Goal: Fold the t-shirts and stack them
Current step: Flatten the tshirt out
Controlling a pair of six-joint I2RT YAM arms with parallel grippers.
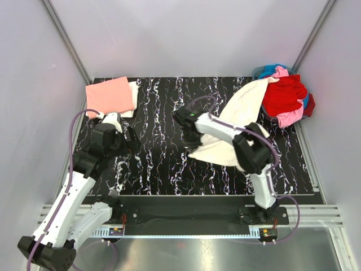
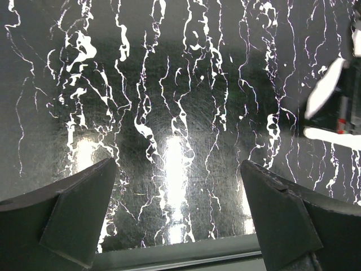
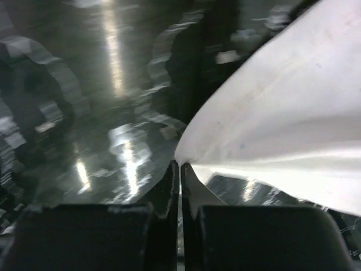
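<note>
The top view looks down from high above and behind the arm bases, far enough off to take in the whole surface [image 1: 163,164]. The left wrist view sits just behind the left pincer [image 2: 179,165] and faces past its spread fingers onto the surface ahead, fairly near. A cropped piece of the right arm [image 2: 333,107] shows at its right edge. The right wrist view sits very close behind the right pincer [image 3: 180,166]. The cream t-shirt [image 3: 282,130] ahead and right of that pincer also appears from above.
</note>
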